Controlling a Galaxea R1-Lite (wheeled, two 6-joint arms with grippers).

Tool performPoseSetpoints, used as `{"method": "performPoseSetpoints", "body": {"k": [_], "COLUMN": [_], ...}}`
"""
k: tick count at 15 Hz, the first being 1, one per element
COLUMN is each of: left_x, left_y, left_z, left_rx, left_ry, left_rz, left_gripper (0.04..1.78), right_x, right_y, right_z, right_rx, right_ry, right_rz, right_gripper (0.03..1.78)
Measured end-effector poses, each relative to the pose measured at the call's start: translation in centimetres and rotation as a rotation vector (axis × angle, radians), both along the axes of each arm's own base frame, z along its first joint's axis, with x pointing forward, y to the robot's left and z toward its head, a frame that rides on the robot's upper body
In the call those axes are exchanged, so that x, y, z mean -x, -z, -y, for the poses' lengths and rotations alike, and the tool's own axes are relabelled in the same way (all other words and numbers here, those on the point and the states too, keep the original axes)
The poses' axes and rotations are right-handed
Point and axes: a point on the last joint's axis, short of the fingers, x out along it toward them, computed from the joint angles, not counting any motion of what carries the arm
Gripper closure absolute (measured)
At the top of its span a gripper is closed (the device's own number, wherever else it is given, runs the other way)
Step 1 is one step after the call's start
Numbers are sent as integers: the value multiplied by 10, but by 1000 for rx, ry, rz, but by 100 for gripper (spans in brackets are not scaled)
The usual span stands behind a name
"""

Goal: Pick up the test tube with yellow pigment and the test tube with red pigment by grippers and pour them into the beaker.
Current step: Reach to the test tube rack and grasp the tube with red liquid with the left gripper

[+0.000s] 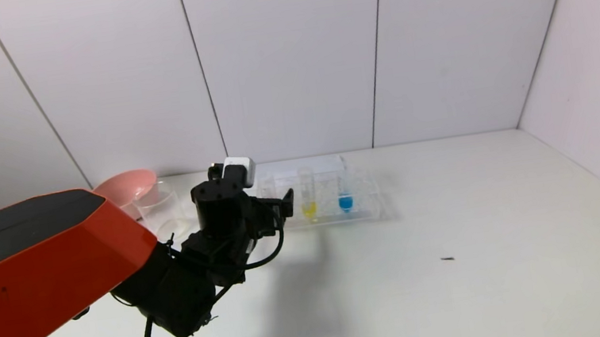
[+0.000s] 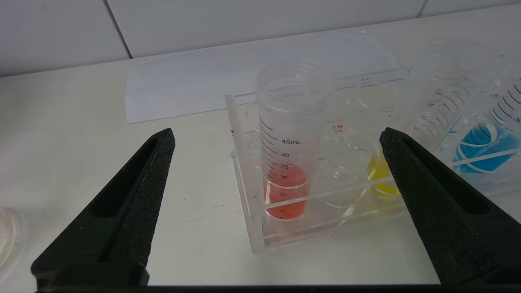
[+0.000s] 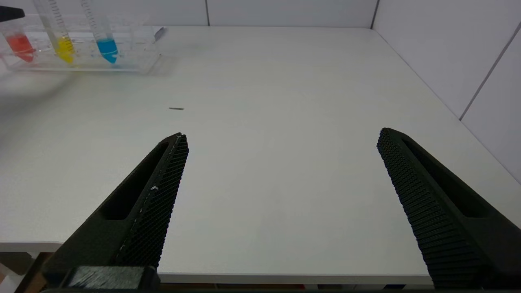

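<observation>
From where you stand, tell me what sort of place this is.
Probably a mock chemistry bench in a robot test cell: a clear tube rack with graduated tubes of coloured liquid, a beaker and pink bowl on a white table, with plain white wall panels all round.

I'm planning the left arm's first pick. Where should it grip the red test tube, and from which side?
Probably the bare upper section of the red test tube, above the rack and below its threaded mouth. It stands upright in the rack's end slot, so the open left gripper can come in level, one finger either side.
</observation>
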Motion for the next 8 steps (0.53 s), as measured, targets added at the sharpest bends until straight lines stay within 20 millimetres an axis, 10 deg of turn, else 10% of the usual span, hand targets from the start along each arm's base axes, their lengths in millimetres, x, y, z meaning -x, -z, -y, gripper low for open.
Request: {"method": "performPoseSetpoints", "body": {"k": [8], "left_x": [-13], "left_y": [1], "left_z": [0], "left_rx": [2], "left_ry": [-11], "left_rz": [-11], "left_gripper": [6], "right_x": [0], "right_y": [0], "right_z": [0], "right_rx": [0], "right_ry": [0], "right_rz": [0], "right_gripper": [11]}}
